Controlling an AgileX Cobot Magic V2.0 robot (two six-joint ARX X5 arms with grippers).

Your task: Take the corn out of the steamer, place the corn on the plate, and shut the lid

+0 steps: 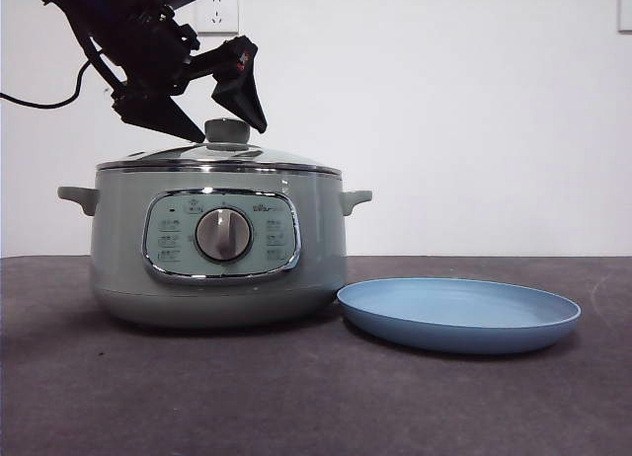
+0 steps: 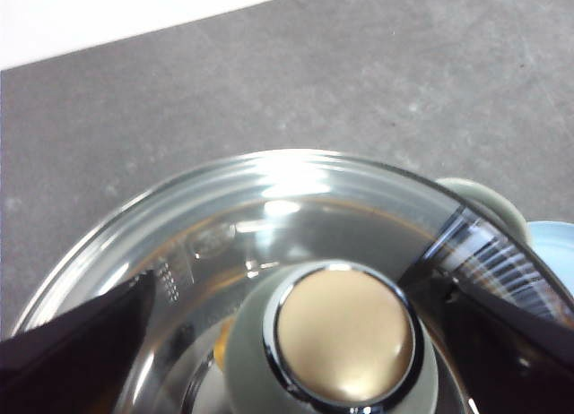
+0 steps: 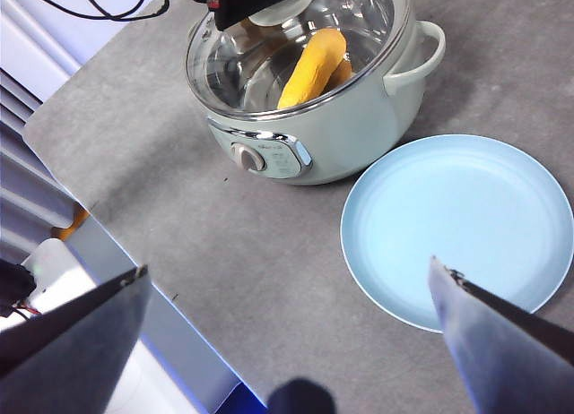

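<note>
Plate (image 1: 459, 316) sits empty up front beside the steamer (image 1: 219, 254), corn (image 3: 311, 67) inside under the lid (image 1: 219, 157). Left pincer (image 1: 219, 109) spread around the knob (image 2: 345, 335); an off-centre pinch could slip. Right pincer (image 3: 287, 329) waits spread.

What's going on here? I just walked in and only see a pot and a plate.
The left claw is open, straddling the knob of the lid, which sits closed on the steamer. The corn lies inside, under the glass. The plate beside the steamer has nothing on it. The right claw waits open, high above the table.
</note>
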